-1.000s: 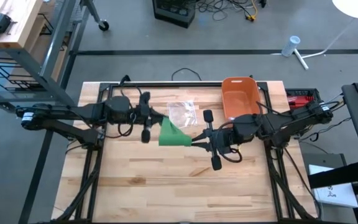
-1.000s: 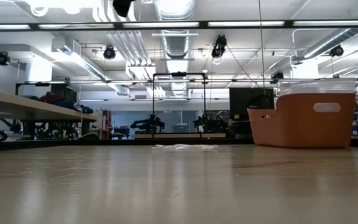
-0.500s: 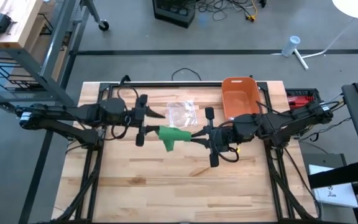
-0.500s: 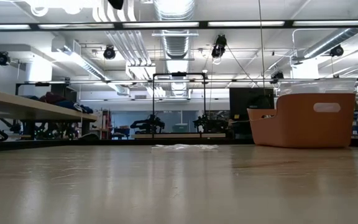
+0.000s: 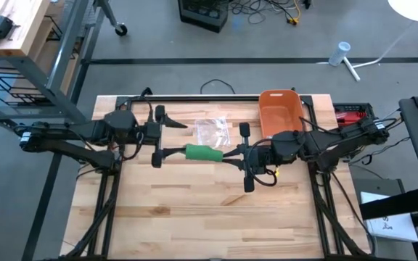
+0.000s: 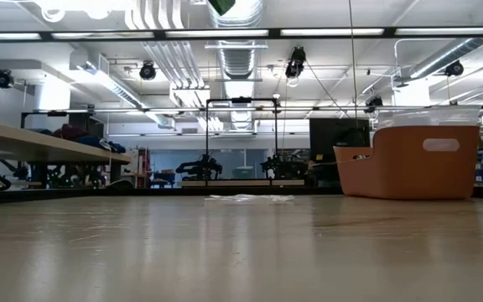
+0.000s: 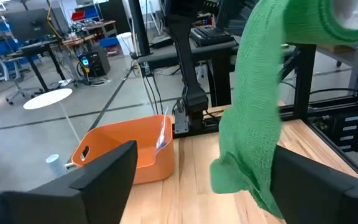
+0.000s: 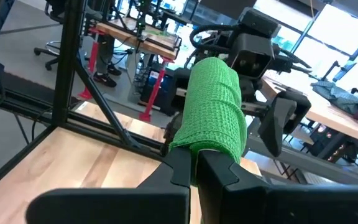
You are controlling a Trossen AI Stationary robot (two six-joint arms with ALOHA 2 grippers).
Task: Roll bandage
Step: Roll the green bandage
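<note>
Green bandage [image 5: 204, 152] soft, light, stretchy knit – will sag and unwind if let go; best taken at firm rolled end, not at limp tail

Looks: bright green, ribbed weave, partly rolled, loose tail hanging in left wrist view

Held in air above worktop [image 5: 194, 217] mid-span, between both arms; right gripper [image 5: 232, 155] clamped on roll end; left gripper [image 5: 158, 141] fingers spread wide, just beside bandage – not gripping it

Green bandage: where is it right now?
In the high view the green bandage hangs mid-table between the two arms, pinched by the right gripper, just in front of the clear plastic bag.
</note>
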